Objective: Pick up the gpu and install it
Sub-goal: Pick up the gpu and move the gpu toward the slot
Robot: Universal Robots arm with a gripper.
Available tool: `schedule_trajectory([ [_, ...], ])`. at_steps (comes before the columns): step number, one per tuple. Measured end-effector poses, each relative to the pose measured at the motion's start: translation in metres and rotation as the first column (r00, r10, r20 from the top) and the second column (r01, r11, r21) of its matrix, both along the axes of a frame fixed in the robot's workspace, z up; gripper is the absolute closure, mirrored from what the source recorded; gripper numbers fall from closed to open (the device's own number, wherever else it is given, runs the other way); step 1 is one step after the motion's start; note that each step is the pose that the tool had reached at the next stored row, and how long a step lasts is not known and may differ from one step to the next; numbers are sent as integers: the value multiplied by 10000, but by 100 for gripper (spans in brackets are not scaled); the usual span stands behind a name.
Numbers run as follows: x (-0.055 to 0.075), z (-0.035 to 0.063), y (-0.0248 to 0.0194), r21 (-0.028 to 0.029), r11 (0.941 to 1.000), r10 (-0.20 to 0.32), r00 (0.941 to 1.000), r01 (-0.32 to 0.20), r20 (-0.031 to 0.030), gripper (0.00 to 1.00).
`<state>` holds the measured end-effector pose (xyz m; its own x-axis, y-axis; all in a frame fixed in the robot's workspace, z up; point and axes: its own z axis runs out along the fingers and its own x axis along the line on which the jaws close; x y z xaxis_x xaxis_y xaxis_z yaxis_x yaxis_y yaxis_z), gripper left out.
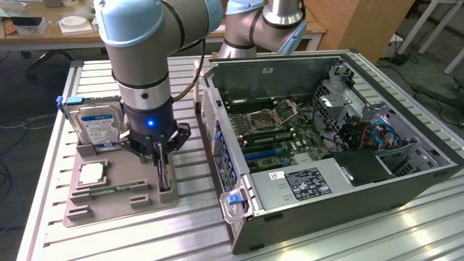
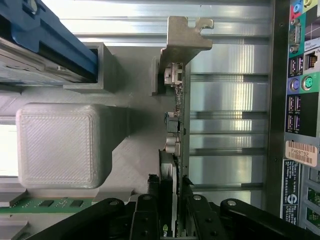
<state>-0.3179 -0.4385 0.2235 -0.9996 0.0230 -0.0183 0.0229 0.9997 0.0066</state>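
Observation:
The gpu (image 1: 165,179) is a thin dark card standing edge-on in a slot of the grey holder (image 1: 145,205), on the side nearest the computer case. My gripper (image 1: 161,161) comes straight down onto its upper edge. In the wrist view the gpu (image 2: 176,115) runs away from me as a narrow strip ending in its metal bracket (image 2: 184,37). My gripper (image 2: 171,212) straddles the card, and the black fingers (image 2: 151,212) are still part open on either side of it. The card still sits in the holder.
The open computer case (image 1: 348,190) lies on the exterior view's right, its motherboard (image 1: 268,128) exposed and its rear panel (image 2: 300,100) close beside the holder. In the holder also stand a hard drive (image 1: 98,128), a green memory stick (image 1: 116,190) and a square chip (image 1: 92,174).

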Motion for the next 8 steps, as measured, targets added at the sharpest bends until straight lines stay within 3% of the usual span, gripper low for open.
schedule_trajectory([
  [8, 0, 0, 0, 2, 10000, 0, 10000, 0, 1, 73],
])
